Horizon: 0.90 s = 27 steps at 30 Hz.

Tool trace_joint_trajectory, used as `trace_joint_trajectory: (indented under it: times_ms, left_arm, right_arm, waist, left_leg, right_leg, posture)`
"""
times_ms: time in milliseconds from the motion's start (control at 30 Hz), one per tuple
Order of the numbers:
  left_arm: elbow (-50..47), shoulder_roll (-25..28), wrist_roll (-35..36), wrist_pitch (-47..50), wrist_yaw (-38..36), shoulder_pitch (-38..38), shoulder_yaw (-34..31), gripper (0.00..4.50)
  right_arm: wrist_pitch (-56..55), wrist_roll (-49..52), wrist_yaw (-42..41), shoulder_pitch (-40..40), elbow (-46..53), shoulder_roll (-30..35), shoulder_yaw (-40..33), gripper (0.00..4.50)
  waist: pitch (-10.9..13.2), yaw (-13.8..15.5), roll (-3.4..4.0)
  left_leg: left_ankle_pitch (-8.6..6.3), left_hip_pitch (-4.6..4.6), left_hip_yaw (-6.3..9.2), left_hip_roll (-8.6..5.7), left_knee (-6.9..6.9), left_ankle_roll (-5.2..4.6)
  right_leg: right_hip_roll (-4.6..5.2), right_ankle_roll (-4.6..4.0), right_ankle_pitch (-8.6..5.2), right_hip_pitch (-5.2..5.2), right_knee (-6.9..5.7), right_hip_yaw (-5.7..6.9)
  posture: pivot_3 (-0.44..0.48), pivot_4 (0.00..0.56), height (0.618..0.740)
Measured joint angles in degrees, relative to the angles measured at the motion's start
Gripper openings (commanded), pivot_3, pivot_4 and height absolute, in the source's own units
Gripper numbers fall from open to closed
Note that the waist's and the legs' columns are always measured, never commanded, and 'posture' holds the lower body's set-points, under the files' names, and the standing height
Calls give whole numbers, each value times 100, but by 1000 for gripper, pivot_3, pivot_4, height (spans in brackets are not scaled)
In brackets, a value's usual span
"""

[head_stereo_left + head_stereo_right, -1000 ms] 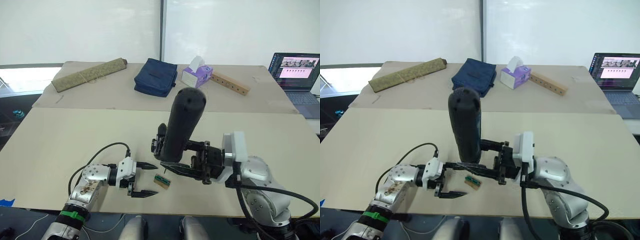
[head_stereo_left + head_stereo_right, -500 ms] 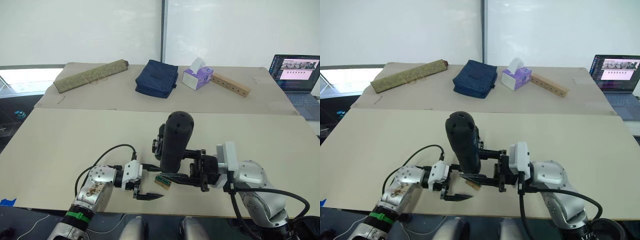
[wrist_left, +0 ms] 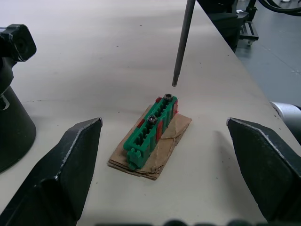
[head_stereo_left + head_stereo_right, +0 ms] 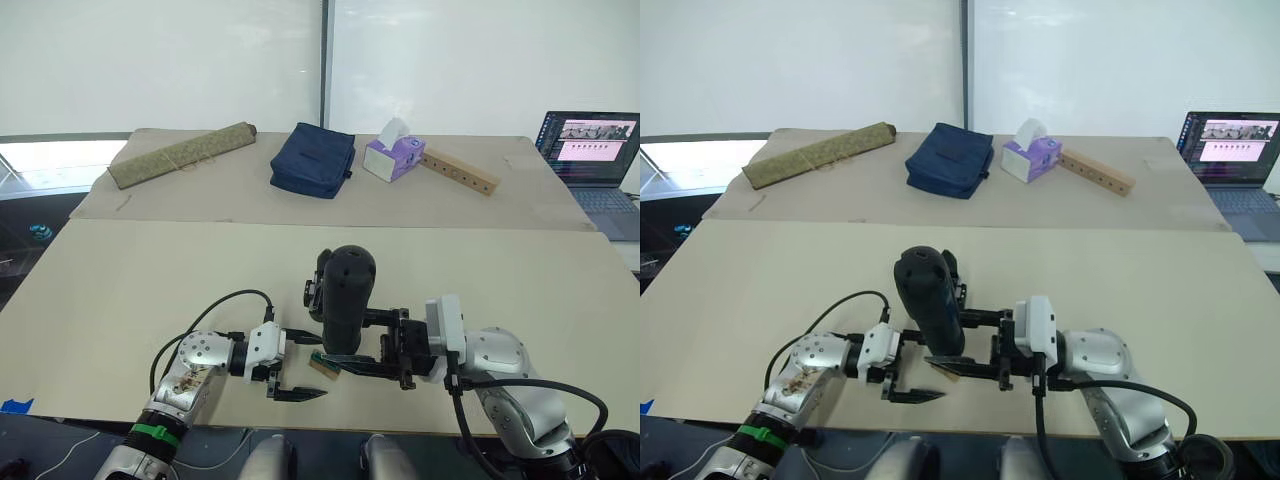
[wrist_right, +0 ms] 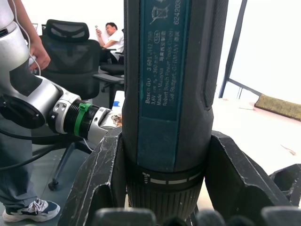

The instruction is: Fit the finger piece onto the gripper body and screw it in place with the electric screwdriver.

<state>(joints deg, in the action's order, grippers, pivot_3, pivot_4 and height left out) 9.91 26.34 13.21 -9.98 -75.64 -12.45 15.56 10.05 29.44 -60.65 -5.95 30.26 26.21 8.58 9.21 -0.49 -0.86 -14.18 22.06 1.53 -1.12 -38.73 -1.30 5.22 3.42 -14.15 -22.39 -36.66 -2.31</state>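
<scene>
Screwdriver (image 4: 345,300) stands straight up, gripped tight by the right gripper (image 4: 368,352), so its thin metal bit (image 3: 181,44) points down at a screw on the little green block (image 3: 151,132). The left gripper (image 4: 297,365) is wide open around that block on the tabletop (image 4: 150,280). The gripper body (image 4: 318,285) sits just behind the screwdriver.

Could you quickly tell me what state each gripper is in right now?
Left gripper: open, holding nothing.
Right gripper: shut on the electric screwdriver.
</scene>
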Motion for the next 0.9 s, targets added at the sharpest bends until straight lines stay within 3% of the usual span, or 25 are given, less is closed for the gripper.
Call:
trace_joint_trajectory:
  times_ms: [900]
  left_arm:
    - [-21, -36, -2, 30, 174, 15, 50, 4500]
  right_arm:
    - [-93, -150, -1, -9, -156, -9, 15, 1902]
  waist:
    - [-11, 40, 17]
  left_leg:
    - [-2, -2, 0, -2, 1, -2]
  right_leg:
    - [5, 3, -2, 7, 11, 0]
  posture:
    - [0, 150, 740]
